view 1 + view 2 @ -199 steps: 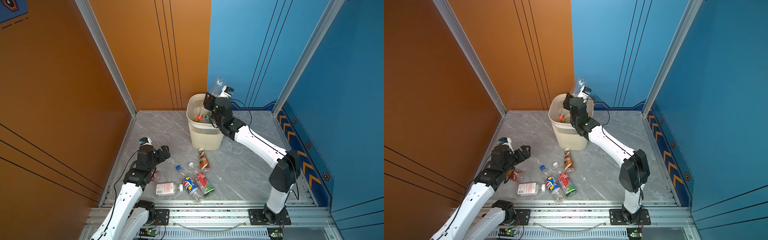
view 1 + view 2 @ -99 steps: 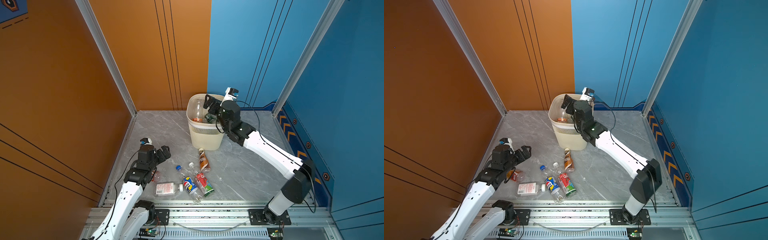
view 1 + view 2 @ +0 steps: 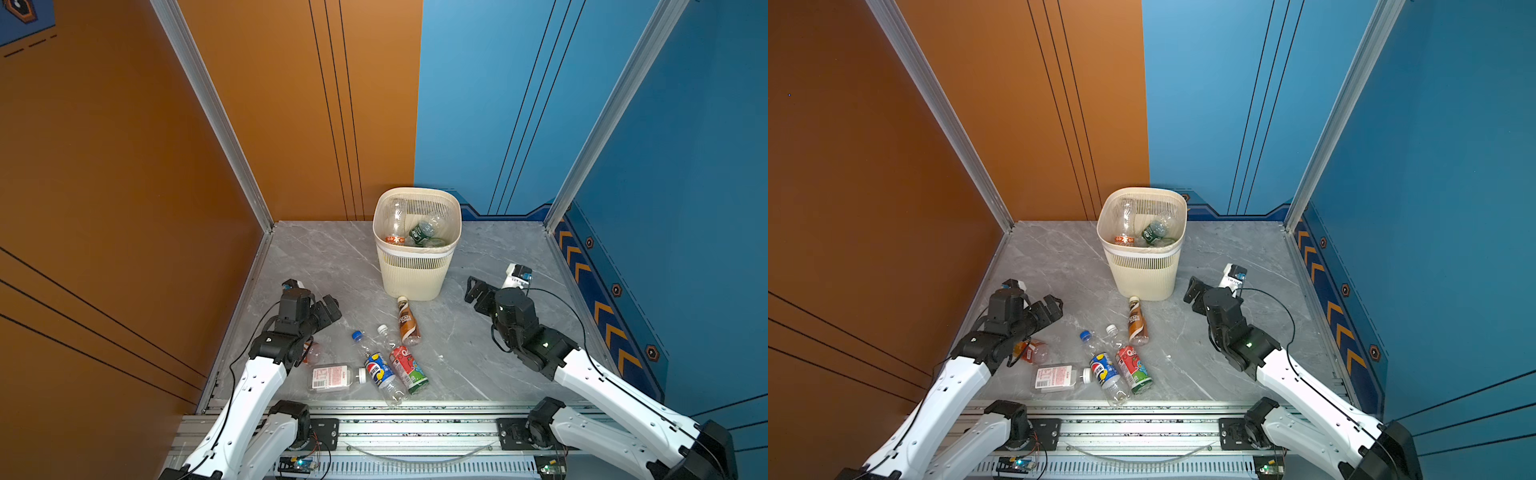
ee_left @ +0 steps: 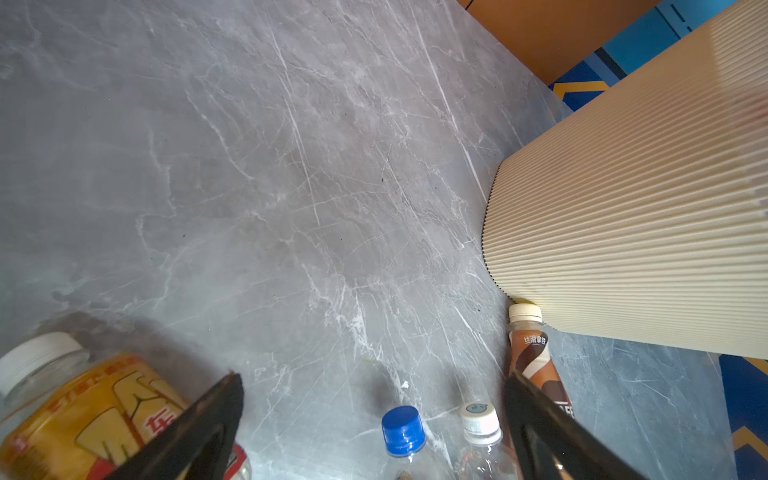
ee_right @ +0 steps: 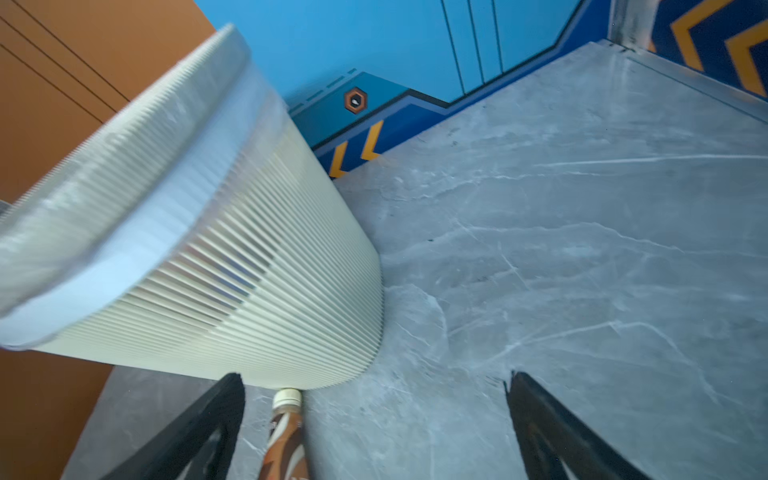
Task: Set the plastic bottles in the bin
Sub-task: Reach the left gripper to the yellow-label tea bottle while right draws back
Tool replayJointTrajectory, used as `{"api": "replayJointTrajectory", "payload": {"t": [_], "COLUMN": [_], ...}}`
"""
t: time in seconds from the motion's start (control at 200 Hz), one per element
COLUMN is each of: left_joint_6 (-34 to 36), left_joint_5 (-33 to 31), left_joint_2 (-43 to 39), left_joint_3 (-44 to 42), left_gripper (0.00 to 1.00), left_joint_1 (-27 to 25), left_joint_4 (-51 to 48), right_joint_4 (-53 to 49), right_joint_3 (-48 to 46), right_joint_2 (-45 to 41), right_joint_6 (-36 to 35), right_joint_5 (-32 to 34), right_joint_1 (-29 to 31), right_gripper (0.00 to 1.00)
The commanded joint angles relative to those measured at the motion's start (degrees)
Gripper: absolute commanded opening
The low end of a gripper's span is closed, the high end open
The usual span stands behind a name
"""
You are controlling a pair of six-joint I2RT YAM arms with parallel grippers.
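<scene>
bin: the bin (image 3: 417, 272) stands at the back of the grey table (image 3: 490, 249). some clear bottles and a green one lie inside it.
bottles to go: i can see five, all lying down in front of the bin.
brown bottle (image 3: 407, 324): its cap touches the foot of the bin.
blue-cap bottle (image 3: 377, 368): right beside the red-and-green bottle (image 3: 408, 368), near the front edge.
flat clear bottle (image 3: 331, 377): just beside the blue-cap one.
orange bottle (image 3: 1033, 351): partly hidden under the left arm.
left gripper (image 3: 330, 309): fingers wide apart, nothing in them, above the table near the orange bottle.
right gripper (image 3: 473, 291): fingers wide apart, nothing in them, beside the bin.
how they feel: i think they are empty, so very light. the thin plastic will squash if squeezed hard. they are round and smooth, so they can roll or slip.
where to grab: across the fat middle, on the label, one finger on each side. not the thin neck or the cap.
</scene>
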Motion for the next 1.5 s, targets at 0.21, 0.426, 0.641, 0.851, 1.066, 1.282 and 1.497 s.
{"api": "replayJointTrajectory", "payload": {"t": [0.21,0.426,0.641,0.851,1.066,1.282,1.497], "left_joint_6": [-10.6,-14.3,-16.3,-15.1,-16.3,-17.4,-19.6], "left_joint_5": [-11.2,-5.7,-2.4,-1.7,0.4,2.1,3.9], "left_joint_2": [-0.9,-0.4,0.1,1.4,3.9,7.1,9.7], "left_joint_3": [9.5,5.1,0.8,-1.9,-5.3,-7.8,-10.5], "left_gripper": [0.98,0.98,0.96,0.95,0.93,0.92,0.87], "left_joint_1": [1.7,7.5,13.3,17.0,17.3,17.3,17.4], "left_joint_4": [-24.1,-25.4,-25.4,-23.1,-16.8,-10.0,-2.3], "right_joint_4": [1.3,2.2,3.8,4.6,4.8,4.3,3.1], "right_joint_3": [0.6,0.6,-1.1,-1.8,-1.9,-2.4,-2.2], "right_joint_2": [0.1,1.9,2.2,2.0,2.2,1.6,0.5], "right_joint_6": [-0.7,-1.8,-1.4,-0.7,-0.3,-0.1,0.0], "right_joint_5": [-10.5,-17.0,-18.6,-19.4,-19.8,-19.4,-18.8], "right_joint_1": [-8.8,-12.7,-14.5,-15.8,-16.0,-16.1,-16.3], "right_gripper": [1.00,1.00,1.00,1.00,0.99,1.00,1.00]}}
